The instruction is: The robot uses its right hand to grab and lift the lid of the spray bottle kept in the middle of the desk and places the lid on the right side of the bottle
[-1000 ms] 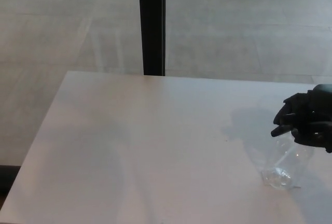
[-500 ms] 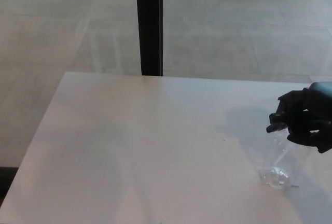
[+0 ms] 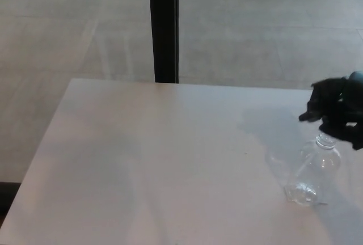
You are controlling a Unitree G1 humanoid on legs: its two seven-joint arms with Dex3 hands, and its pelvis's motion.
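Head view: pale bench (image 3: 159,160) fills the lower two thirds of the frame, its far edge running across the middle. Beyond it, grey floor and a black vertical post (image 3: 163,26) at upper centre. Clear plastic spray bottle (image 3: 313,172) stands upright at the lower right of the frame, near the bench's right side; its neck is bare and uncovered. Right hand (image 3: 336,112) enters from the right edge, black, hanging just above the bottle's neck and overlapping its top in view, with no gap showing. Fingers are curled together; whether they pinch the lid I cannot tell, since the lid itself cannot be made out against the dark hand. A sliver of teal shows at the right edge above the hand. Soft shadow on the bench to the left of the bottle. Left hand not in the frame.
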